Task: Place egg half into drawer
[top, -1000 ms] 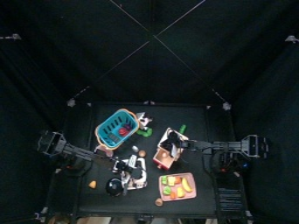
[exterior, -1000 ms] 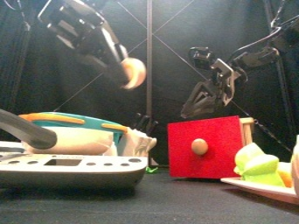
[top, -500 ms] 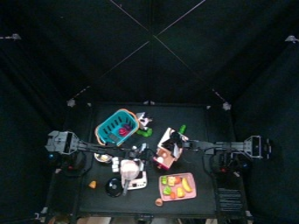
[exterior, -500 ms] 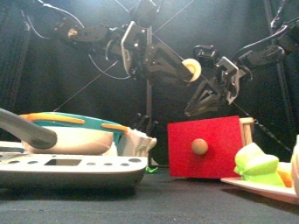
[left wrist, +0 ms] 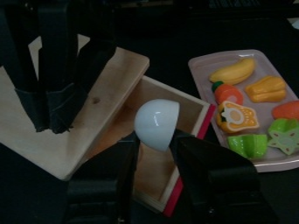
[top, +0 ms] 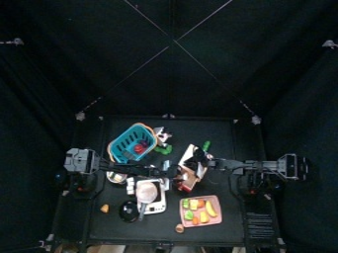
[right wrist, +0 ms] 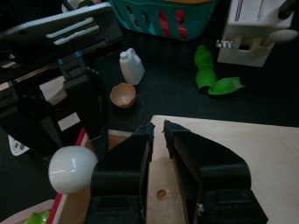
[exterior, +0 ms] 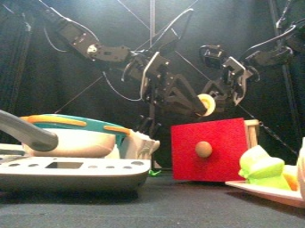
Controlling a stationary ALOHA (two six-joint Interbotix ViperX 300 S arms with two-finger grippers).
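The drawer (top: 191,172) is a small wooden unit with a red front (exterior: 205,151), pulled open. My left gripper (left wrist: 158,144) is shut on the white egg half (left wrist: 156,122) and holds it just above the open drawer compartment (left wrist: 158,175). In the front view the egg half (exterior: 209,105) hangs just above the drawer's top. It also shows in the right wrist view (right wrist: 72,168). My right gripper (right wrist: 160,129) has its jaws together over the unit's wooden top (right wrist: 233,166); I cannot tell if it touches.
A pink tray (left wrist: 208,66) of toy food lies beside the drawer. A teal basket (top: 132,144) stands behind it to the left. A white bottle (right wrist: 132,66), a brown bowl (right wrist: 122,94) and green pieces (right wrist: 219,85) lie nearby. A white toy stove with a pan on it fills the front left.
My left gripper has carried the egg half rightward and down, from high at the left to just above the open drawer. The right arm has stayed still.
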